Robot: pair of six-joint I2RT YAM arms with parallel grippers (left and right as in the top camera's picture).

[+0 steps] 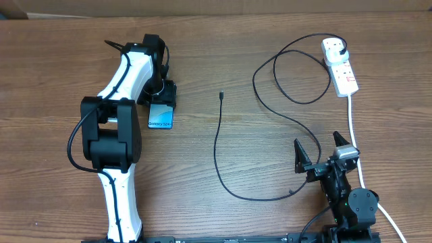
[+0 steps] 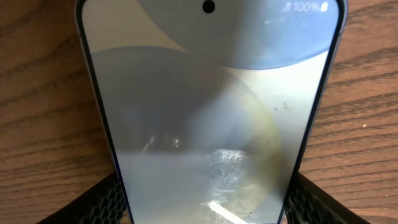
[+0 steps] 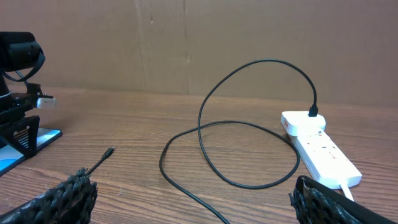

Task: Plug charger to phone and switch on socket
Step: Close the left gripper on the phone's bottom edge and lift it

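Note:
The phone [image 1: 160, 121] lies on the wooden table, its light-blue screen up, and fills the left wrist view [image 2: 208, 93]. My left gripper [image 1: 162, 101] [image 2: 208, 202] straddles one end of it, with a finger [image 2: 106, 202] pressed against each long edge. The charger's black cable [image 1: 216, 148] curls across the middle of the table. Its small connector [image 1: 221, 95] [image 3: 109, 151] lies free, right of the phone. Its plug [image 1: 343, 48] [image 3: 313, 112] sits in the white socket [image 1: 341, 67] [image 3: 323, 149] at the far right. My right gripper [image 1: 318, 150] [image 3: 196, 196] stands open near the front right, holding nothing.
The socket's thick white cord [image 1: 354, 128] runs down the right side, past my right arm, to the table's front edge. A brown cardboard wall [image 3: 186, 43] closes off the far side of the table. The cable's big loop [image 3: 249, 124] lies left of the socket.

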